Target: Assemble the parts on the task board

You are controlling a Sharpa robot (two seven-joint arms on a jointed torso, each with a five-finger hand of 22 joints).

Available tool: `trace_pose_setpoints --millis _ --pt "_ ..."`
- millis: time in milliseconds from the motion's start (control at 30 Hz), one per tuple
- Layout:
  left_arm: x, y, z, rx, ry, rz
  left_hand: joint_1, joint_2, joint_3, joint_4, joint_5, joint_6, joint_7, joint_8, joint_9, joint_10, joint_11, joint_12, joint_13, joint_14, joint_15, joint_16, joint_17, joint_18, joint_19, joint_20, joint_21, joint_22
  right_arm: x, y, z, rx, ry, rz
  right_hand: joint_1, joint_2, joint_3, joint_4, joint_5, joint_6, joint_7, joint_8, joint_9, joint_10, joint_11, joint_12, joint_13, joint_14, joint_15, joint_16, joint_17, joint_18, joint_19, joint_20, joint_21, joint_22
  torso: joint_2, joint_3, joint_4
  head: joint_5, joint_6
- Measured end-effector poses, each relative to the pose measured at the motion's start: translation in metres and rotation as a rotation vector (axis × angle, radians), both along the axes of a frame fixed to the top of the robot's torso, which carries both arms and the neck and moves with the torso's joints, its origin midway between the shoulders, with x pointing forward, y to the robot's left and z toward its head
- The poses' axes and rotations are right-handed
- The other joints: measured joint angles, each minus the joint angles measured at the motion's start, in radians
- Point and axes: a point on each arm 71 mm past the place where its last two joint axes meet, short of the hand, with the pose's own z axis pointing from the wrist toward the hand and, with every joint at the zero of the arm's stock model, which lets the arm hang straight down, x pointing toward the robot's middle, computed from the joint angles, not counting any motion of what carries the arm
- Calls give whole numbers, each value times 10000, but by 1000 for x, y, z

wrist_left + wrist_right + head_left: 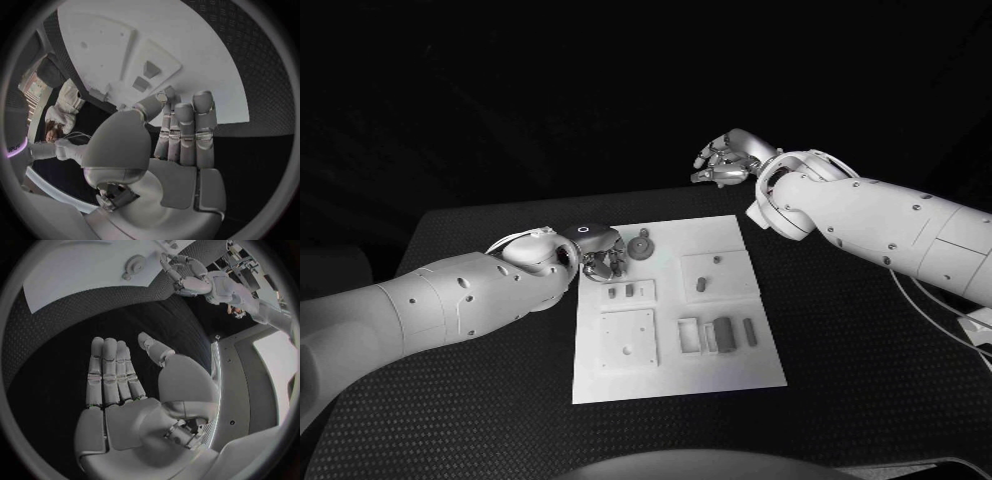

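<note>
The white task board lies in the middle of the black table. A round grey part sits near its far left corner, and small grey parts lie in the middle rows. Upright grey pieces stand near the right side. My left hand hovers at the board's far left edge, beside the round part; in the left wrist view its fingers are curled in and hold nothing. My right hand is raised beyond the board's far right corner, with flat, empty fingers.
A raised square plate sits on the board's near left. Bare black table lies right of the board. The right wrist view shows the board, the round part and my left hand.
</note>
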Motion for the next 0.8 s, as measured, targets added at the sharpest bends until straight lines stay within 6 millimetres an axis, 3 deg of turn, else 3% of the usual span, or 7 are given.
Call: trace_pose_setpoints --millis 800 --pt "0 -1 0 -126 -125 -23 13 -19 0 -1 -15 0 0 -44 -9 -1 6 -27 12 16 17 -1 -8 0 17 17 39 -2 0 1 0 3 0 11 0 0 0 0 0 2 -4 0 0 0 0 0 -17 -1 1 -40 18 0 0 0 0 0 -5 -14 11 -26 8"
